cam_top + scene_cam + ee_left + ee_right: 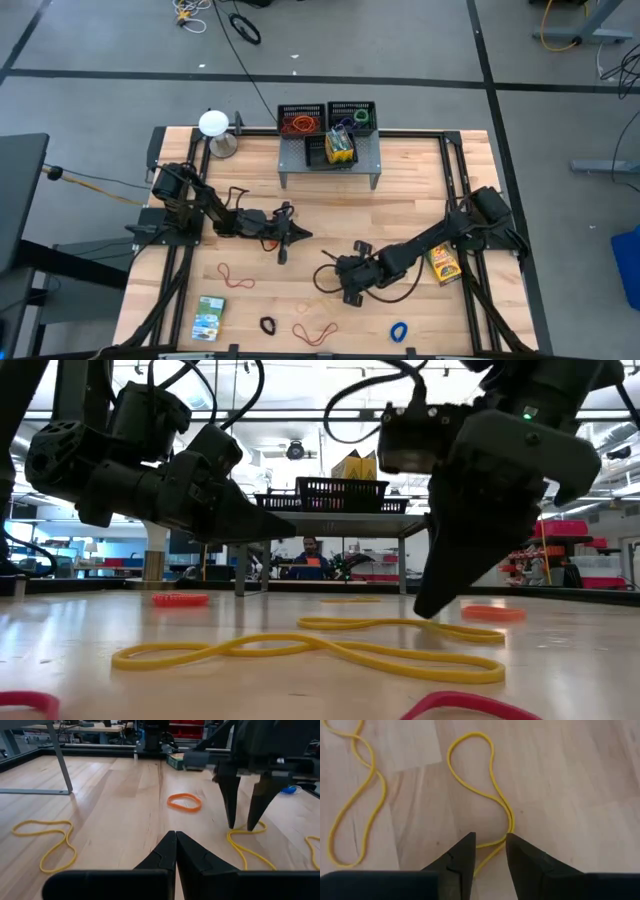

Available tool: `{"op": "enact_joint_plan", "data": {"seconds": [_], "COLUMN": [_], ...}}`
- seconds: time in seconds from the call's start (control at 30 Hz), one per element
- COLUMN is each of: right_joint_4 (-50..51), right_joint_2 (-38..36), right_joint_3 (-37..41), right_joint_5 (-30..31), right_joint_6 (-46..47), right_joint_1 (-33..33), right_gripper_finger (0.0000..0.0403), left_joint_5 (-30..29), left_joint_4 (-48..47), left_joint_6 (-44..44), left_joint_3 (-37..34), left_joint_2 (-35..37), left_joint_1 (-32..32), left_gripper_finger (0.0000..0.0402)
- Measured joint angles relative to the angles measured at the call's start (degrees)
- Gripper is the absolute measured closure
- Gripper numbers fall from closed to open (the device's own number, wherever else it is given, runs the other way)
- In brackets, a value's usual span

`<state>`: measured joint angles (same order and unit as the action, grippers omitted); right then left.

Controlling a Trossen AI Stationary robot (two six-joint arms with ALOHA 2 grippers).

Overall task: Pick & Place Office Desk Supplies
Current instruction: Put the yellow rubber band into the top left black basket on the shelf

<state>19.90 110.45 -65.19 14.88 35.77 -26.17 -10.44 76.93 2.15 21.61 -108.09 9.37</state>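
Note:
My right gripper (490, 840) stands open, slanting down onto the wooden table near its front middle (347, 290). Its two fingertips sit on either side of a thin yellow rubber band (510, 820) that lies flat on the wood. A second yellow band (382, 795) lies beside it. My left gripper (175, 836) is shut and empty, hovering low and nearly level left of centre (282, 250), pointing toward the right gripper (243, 822). An orange band (185, 810) lies beyond it. My right gripper comes at the yellow band from above, slanting down, with a narrow stretch of the band (492, 843) running across the gap between its fingertips. The band lies slack on the table. I cannot tell whether the fingers (515, 845) touch it.
Red bands (237, 276) (315, 332), a black band (267, 325) and a blue band (399, 330) lie near the front edge, with a green-white box (209, 317). A yellow-green box (443, 262) lies under the right arm. The grey shelf (300, 160) with black mesh trays (300, 122) stands at the back, beside a white ball (213, 123).

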Motion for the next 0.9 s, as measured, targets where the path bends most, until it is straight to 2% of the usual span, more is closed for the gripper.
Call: {"op": "enact_joint_plan", "data": {"seconds": [0.27, 0.53, 0.9], "right_joint_4": [0.35, 0.77, 2.64], "right_joint_2": [1.43, 1.46, -3.75], "right_joint_3": [-0.28, -0.26, 0.00], "right_joint_5": [-0.18, 1.03, 3.70], "right_joint_6": [3.89, 2.32, -1.74], "right_joint_1": [1.64, 1.61, 1.70], "right_gripper_finger": [0.0332, 0.0396, 0.0400], "left_joint_5": [0.00, 0.00, 0.05], "left_joint_4": [0.37, 0.39, -0.37], "left_joint_6": [0.90, 2.29, 4.06], "left_joint_3": [0.00, 0.00, 0.00], "left_joint_2": [0.00, 0.02, 0.07], "left_joint_1": [0.00, 0.00, -0.04], "left_gripper_finger": [0.0392, 0.0389, 0.0360]}}
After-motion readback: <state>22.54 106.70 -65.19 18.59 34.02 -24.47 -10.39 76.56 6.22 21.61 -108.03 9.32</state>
